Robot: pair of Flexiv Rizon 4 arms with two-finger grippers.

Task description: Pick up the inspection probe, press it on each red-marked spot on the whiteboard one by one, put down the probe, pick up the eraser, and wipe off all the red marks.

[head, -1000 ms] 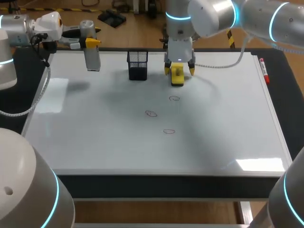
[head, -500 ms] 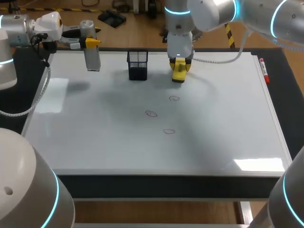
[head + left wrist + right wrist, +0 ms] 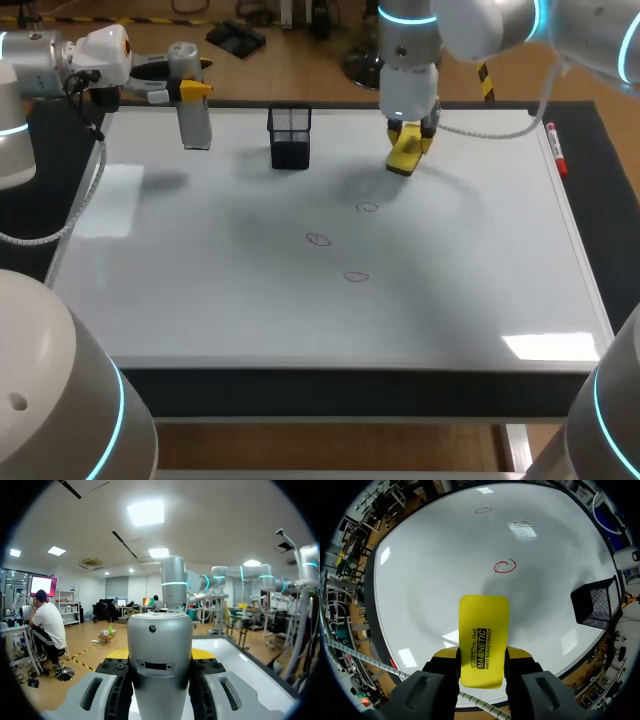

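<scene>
The silver cylindrical probe (image 3: 191, 118) hangs upright over the whiteboard's (image 3: 480, 260) far left corner, with my left gripper (image 3: 190, 88) shut on it. In the left wrist view the probe (image 3: 160, 650) fills the gap between the fingers. My right gripper (image 3: 410, 135) is shut on the yellow eraser (image 3: 405, 155), held tilted just above the board's far middle. In the right wrist view the eraser (image 3: 483, 637) sticks out ahead of the gripper (image 3: 481, 666). Three red marks (image 3: 368, 207) (image 3: 318, 239) (image 3: 356, 277) lie mid-board; the nearest mark (image 3: 504, 566) is just ahead of the eraser.
A black mesh holder (image 3: 290, 138) stands on the board's far edge, between the two grippers; it also shows beside the eraser (image 3: 597, 602). A red marker (image 3: 555, 150) lies along the board's right rim.
My right gripper closed on the yellow eraser, lifted it off the board and carried it to the right. The left arm with the probe has stayed still.
</scene>
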